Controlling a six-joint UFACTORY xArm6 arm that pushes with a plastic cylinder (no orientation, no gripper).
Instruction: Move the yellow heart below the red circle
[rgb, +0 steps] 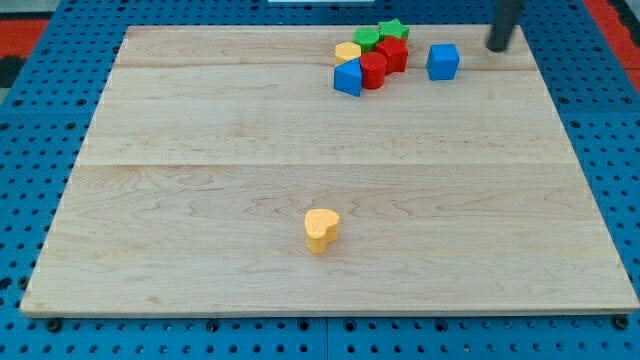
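Note:
The yellow heart lies alone on the wooden board, low and near the middle. The red circle sits in a tight cluster near the view's top, right of centre. My tip is at the view's top right, to the right of the cluster and far from the yellow heart. It touches no block.
With the red circle in the cluster are a blue block, a yellow block, a second red block, a green block and a green star. A blue cube stands just right of the cluster.

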